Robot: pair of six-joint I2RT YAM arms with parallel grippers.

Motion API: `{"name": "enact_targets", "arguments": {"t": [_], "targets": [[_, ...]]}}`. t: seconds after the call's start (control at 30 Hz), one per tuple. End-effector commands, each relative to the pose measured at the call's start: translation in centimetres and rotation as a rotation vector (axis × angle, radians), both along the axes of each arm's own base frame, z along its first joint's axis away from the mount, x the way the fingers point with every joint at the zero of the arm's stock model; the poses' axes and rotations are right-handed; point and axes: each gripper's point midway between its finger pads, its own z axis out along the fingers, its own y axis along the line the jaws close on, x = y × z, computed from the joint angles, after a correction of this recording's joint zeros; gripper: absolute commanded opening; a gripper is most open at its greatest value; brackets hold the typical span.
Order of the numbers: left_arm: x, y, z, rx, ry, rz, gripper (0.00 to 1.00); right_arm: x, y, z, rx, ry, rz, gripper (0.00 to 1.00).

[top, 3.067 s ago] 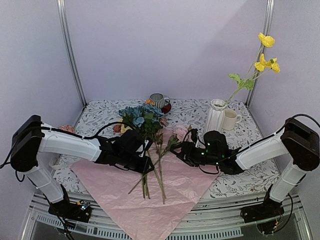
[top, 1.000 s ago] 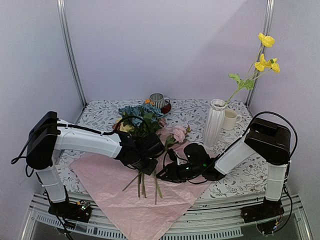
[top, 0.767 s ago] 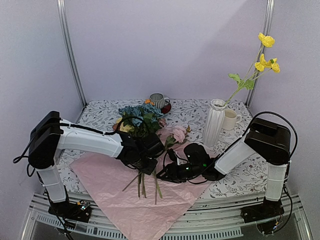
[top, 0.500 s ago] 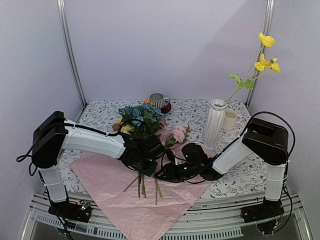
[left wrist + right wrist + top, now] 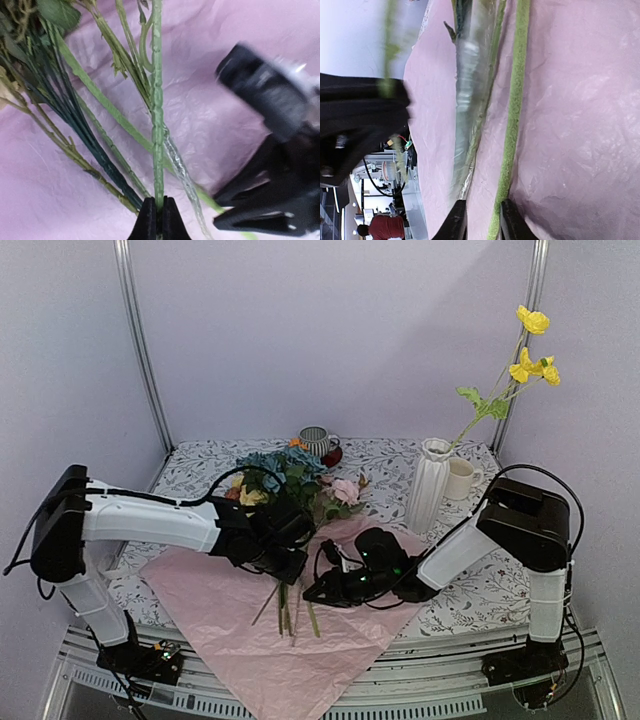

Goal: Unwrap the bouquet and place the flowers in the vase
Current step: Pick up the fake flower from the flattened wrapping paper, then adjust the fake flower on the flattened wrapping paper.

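Two-armed working over one paper (image 5: 220, 610). Clenching left gripper (image 5: 156, 205) on one green stem (image 5: 157, 125); straddling one other stem (image 5: 512, 125) with right gripper (image 5: 482, 209), grip unreadable.

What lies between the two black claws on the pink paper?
Green flower stems, lying on the pink paper; the left wrist view shows them between left gripper and right gripper.

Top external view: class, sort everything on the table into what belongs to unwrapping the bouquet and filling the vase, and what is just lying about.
Belongs to the job: flowers; pink paper; white vase; yellow stem already in the vase.
Just lying about: striped cup; cream mug; small red object beside the cup.
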Motion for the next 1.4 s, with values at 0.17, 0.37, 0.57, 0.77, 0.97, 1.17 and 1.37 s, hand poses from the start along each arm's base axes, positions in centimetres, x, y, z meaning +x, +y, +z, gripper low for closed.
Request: {"name": "enact_targets", "arguments": {"t": [0.17,0.37,0.57,0.77,0.97,1.17,1.37], "targets": [[1.1,-1.0,5.2,-0.344,-0.028,0.023,0.00,-1.1,2.1,1.5,0.044,-0.068,0.056,0.23],[0.6,-0.8,7.2,-0.478,-0.038,-0.003,0.00,-0.9,0.5,5.4,0.154,-0.182,-0.002,0.23],[0.0,-0.5,9.5,-0.543,-0.074,-0.034,0.00,-0.3,-0.8,7.2,0.174,-0.245,-0.060,0.25],[-1.0,0.3,11.7,-0.606,-0.105,-0.060,0.00,-0.1,-1.5,11.2,0.254,-0.337,-0.086,0.33],[-1.9,0.9,12.0,-0.652,-0.114,-0.077,0.00,-0.6,-1.0,15.7,0.407,-0.380,-0.064,0.51],[-2.3,0.7,10.9,-0.662,-0.093,-0.093,0.00,-0.9,1.0,16.8,0.439,-0.350,-0.030,0.66],[-2.5,0.3,10.1,-0.665,-0.069,-0.106,0.00,-0.1,2.5,14.3,0.344,-0.300,-0.028,0.60]]}}
